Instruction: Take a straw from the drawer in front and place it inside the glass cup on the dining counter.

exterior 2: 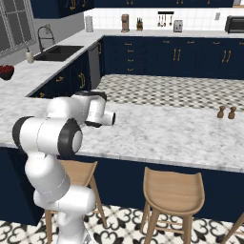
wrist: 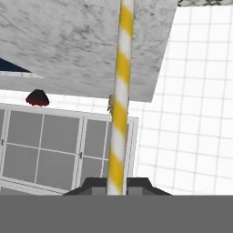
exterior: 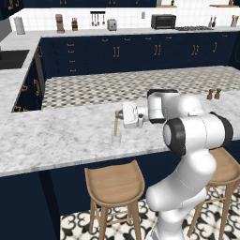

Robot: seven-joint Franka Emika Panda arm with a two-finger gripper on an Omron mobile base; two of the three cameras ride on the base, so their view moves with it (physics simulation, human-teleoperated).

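A yellow-and-white striped straw [wrist: 119,104] runs up from between my fingertips in the hand view, and my gripper [wrist: 116,186] is shut on it. In the left base view the gripper [exterior: 119,114] points left over the dining counter [exterior: 56,136] and holds the straw [exterior: 116,124] nearly upright. The straw's lower end dips into the small clear glass cup [exterior: 116,139], which stands on the counter near its front edge. In the right base view my own arm hides the cup and the straw. The drawer is out of view.
Wooden stools [exterior: 115,183] [exterior 2: 174,190] stand under the counter's overhang, close to my base. Two brown shakers [exterior: 213,93] [exterior 2: 226,112] sit on the counter's far right. A sink [exterior 2: 59,52] and a bowl of red fruit [exterior 2: 5,71] lie on the left worktop.
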